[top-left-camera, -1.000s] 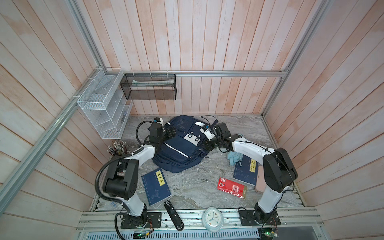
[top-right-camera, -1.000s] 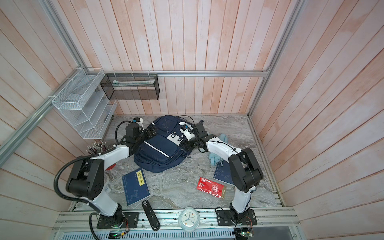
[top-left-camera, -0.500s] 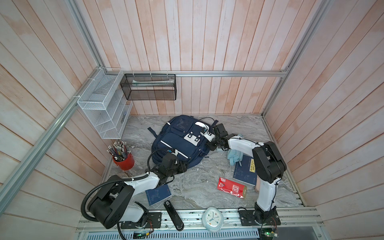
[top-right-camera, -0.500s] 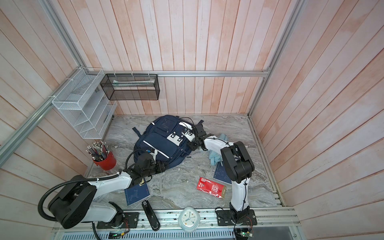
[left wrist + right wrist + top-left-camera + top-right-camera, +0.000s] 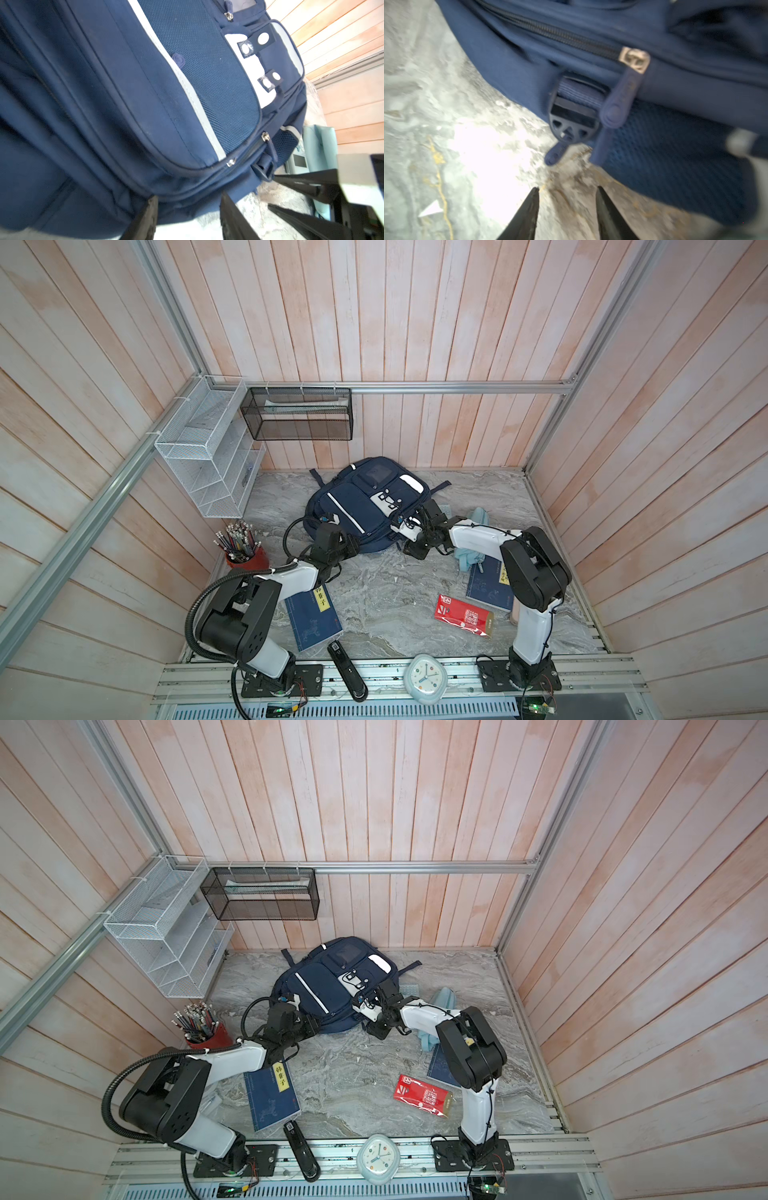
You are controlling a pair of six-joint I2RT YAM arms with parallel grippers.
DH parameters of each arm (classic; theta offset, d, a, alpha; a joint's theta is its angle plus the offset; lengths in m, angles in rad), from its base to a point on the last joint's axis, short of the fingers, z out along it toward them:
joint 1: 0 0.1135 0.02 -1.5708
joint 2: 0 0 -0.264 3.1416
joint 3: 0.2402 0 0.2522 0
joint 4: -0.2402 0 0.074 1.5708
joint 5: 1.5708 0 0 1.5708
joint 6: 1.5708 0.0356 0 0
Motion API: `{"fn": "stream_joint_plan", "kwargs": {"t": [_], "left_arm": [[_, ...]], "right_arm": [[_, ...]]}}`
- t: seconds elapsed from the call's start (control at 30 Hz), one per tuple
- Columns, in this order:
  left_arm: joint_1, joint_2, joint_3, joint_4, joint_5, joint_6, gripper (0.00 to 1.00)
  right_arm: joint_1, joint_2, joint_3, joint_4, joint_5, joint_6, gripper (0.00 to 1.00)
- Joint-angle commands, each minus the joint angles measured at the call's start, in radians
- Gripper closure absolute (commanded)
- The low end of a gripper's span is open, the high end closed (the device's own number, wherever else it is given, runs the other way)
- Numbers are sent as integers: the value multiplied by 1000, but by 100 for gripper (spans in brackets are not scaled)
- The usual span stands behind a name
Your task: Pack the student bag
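Zipped navy backpack (image 5: 365, 502) lies mid-frame, left hand (image 5: 188, 196) and right hand (image 5: 568, 188) at its lower edge, both parted and empty, likely poised to unzip it.

1. The worktop (image 5: 386, 585) is a grey, marble-patterned slab.
2. The student bag (image 5: 365, 497) lies flat on it, front face up, at the middle of the back edge.
3. A red pot of pencils (image 5: 249, 558) stands at the left edge.
4. A blue book (image 5: 313, 620) lies near the front-left corner. Just beside it, a long black object (image 5: 347, 670) lies across the front edge.
5. A second blue book (image 5: 490, 585) lies towards the right edge, with a light-blue pouch (image 5: 469, 560) partly over its back end.
6. A red packet (image 5: 463, 616) lies just beside that book, nearer the front edge.
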Motion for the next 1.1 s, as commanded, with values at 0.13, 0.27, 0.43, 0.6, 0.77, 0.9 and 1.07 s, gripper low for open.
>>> {"fn": "stream_joint_plan", "kwargs": {"t": [0.13,0.27,0.43,0.6,0.77,0.9,1.07], "left_arm": [[0,-202,-88,-40,15,-4,49],[-1,-247,-136,-1,71,-48,49],[-1,-275,-175,11,86,-63,49],[-3,-257,-200,48,103,-74,49],[-18,-237,-215,75,115,-83,49],[-104,-251,-200,32,-7,-33,49],[-189,-220,-248,161,-73,-12,54]], "right_arm": [[18,-226,-249,397,174,-408,38],[18,-164,-234,412,114,-522,31],[28,-44,-138,341,76,-537,24],[32,33,-117,465,115,-589,25],[32,101,-52,378,49,-612,74],[37,69,1,286,-81,-519,100],[43,-5,44,252,-206,-331,100]]}}
